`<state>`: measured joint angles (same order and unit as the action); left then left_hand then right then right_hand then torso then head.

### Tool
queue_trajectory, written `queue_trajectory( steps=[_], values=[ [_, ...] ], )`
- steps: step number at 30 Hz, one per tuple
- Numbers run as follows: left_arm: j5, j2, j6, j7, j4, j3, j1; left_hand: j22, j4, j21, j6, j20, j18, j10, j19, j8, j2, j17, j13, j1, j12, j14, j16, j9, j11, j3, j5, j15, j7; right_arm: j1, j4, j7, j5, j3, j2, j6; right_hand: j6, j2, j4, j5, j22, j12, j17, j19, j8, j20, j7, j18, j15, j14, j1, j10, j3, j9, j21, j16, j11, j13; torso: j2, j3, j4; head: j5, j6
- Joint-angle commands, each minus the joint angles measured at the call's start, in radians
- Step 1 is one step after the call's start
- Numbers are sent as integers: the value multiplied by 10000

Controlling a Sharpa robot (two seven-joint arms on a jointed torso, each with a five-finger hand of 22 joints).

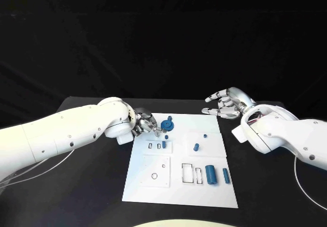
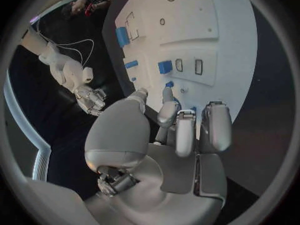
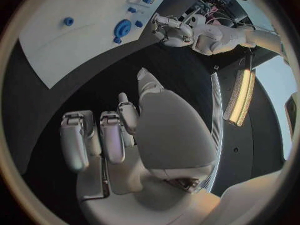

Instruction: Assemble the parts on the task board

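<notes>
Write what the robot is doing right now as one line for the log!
left hand: at task board far edge beside round blue part | right hand: open, off board over table | loose blue parts on board

I can read no text, label, brand or number anywhere from here. The board (image 1: 178,189) carries only black outlined shapes, rectangles and small rings, and none of them forms a letter or digit.
</notes>
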<state>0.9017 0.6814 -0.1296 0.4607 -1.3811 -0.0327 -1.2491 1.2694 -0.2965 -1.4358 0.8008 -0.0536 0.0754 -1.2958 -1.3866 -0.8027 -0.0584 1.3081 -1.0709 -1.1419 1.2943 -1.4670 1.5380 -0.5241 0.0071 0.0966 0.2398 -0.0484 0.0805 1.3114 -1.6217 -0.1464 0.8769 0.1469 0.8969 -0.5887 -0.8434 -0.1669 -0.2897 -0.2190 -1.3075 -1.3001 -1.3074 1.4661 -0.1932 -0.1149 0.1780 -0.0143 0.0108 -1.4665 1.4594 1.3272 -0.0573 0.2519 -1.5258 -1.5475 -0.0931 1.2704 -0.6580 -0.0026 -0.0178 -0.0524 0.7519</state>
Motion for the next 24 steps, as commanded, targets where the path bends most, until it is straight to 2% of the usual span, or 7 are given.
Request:
queue_trajectory(
  steps=[1,4,7,16,18,24],
  values=[
    [547,-174,-1152,547,177,-25,-88,36,28,-72,-227,-20,-110,140,-34,225,85,2060,65,26,-96,-867,66,14,51,-26,72,0,49,10,38,-8,-147,-3,-3,280,-15,62,-14,-59,-2389,-34,-1820,784,23,-70,4,15,73,-858,-36,-63,-34,-12,50,32,3,-12,-5,-6,4,-12,16],
    [574,-392,-1485,607,391,-65,-135,62,32,-86,-267,-54,-114,241,-29,369,129,2074,177,-90,-179,-868,71,33,94,35,199,40,97,15,71,-49,-149,-3,-8,305,-21,67,-11,-89,-2386,-29,-1815,781,21,-70,2,13,72,-857,-48,-70,-34,-14,56,33,4,-20,-18,-7,13,-11,21],
    [572,-566,-1665,639,562,-101,-156,72,30,-91,-268,-56,-116,250,-34,379,125,2082,188,-91,-186,-871,74,34,97,33,201,42,101,18,99,-82,-150,-3,-19,328,-33,78,-3,-222,-2381,-19,-1811,775,21,-67,-2,10,68,-855,-73,-86,-44,-24,69,35,9,-38,-21,-8,5,-19,19],
    [542,-974,-2325,729,977,-214,-173,43,15,-82,-244,-106,-107,401,13,519,79,2038,358,66,-314,-852,51,37,150,-78,114,92,153,22,144,-150,-149,-2,-32,353,-33,77,-3,-246,-2381,-31,-1812,776,22,-67,-2,10,67,-856,-77,-75,-45,-26,69,35,9,-25,-37,-14,17,26,49],
    [532,-1042,-2389,738,1034,-223,-174,47,15,-84,-241,-108,-108,397,12,524,82,2031,347,74,-309,-850,48,36,152,-81,111,94,154,22,152,-162,-149,-2,-33,353,-33,77,-3,-246,-2381,-31,-1812,776,22,-67,-2,10,67,-856,-77,-75,-45,-26,69,35,9,-25,-34,-25,15,34,69],
    [497,-1209,-2410,747,1150,-240,-174,57,13,-89,-227,-117,-109,432,11,541,102,2036,392,109,-340,-850,50,33,159,-94,101,103,159,23,181,-181,-148,-2,-54,356,-37,82,-11,-274,-2376,-17,-1805,769,22,-66,-3,7,67,-854,-100,-90,-43,-28,81,38,10,-44,-27,-23,7,115,110]
  ],
)
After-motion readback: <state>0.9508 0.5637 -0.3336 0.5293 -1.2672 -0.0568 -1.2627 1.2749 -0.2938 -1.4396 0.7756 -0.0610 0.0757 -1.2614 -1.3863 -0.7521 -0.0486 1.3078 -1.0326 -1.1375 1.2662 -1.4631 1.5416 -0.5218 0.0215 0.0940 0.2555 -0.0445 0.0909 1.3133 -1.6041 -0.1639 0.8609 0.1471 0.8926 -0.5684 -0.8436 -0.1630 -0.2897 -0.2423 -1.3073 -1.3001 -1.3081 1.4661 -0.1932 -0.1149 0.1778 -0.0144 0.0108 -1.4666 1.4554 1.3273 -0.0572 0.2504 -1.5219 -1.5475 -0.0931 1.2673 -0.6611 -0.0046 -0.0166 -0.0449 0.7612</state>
